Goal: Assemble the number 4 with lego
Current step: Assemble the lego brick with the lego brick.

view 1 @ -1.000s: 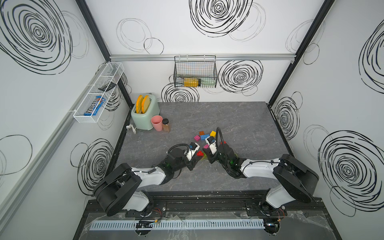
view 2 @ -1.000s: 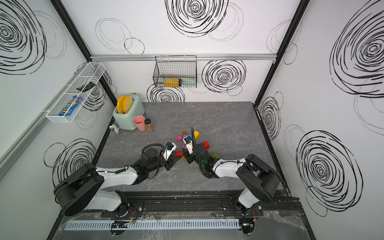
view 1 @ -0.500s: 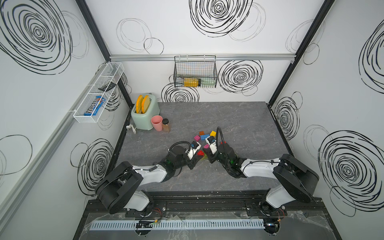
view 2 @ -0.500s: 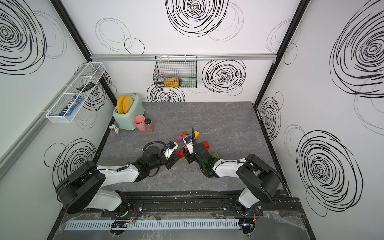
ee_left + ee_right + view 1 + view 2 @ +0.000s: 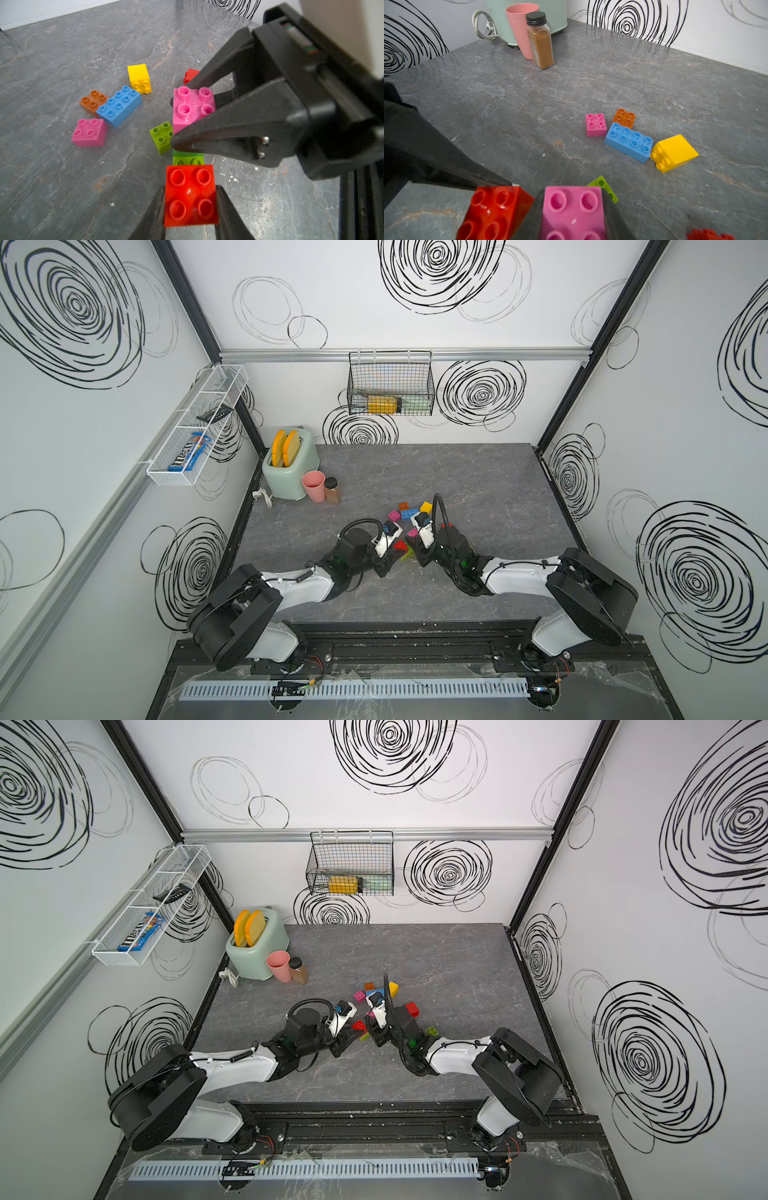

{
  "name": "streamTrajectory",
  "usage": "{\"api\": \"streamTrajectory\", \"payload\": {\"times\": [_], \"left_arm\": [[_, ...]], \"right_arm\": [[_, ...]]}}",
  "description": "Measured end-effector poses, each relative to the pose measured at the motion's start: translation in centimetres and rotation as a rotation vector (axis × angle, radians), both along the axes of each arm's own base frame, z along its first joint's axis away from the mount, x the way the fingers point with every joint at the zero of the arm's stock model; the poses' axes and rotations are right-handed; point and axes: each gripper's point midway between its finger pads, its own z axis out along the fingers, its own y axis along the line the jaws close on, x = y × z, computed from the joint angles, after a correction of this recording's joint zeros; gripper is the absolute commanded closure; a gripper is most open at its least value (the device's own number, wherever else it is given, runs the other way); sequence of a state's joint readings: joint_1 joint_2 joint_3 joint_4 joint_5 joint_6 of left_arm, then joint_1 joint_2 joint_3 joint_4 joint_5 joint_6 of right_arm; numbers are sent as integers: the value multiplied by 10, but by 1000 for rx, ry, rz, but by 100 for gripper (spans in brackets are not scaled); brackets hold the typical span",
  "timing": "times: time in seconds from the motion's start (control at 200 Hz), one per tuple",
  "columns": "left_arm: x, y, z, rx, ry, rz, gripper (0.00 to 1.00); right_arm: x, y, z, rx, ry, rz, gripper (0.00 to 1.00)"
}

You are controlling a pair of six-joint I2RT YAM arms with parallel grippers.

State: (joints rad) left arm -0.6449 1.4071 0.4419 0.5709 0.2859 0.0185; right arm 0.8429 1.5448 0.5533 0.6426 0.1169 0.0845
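Left gripper (image 5: 190, 193) clamps a red brick (image 5: 191, 207) by its sides, studs up; the right gripper (image 5: 178, 113) grasps a pink brick (image 5: 193, 106) the same way. They meet near the middle of the worktop (image 5: 457, 472), beside a lime brick (image 5: 162, 137), probably keeping the studs free for pressing pieces together. Spare lego (image 5: 629, 142) lies just behind and to the right of the grippers.
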Motion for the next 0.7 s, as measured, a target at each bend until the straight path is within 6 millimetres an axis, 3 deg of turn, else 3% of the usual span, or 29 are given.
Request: {"api": "streamTrajectory", "payload": {"times": [0.701], "left_arm": [[2, -4, -3, 8, 27, -3, 100]], "right_arm": [[1, -1, 0, 0, 0, -2, 100]]}}
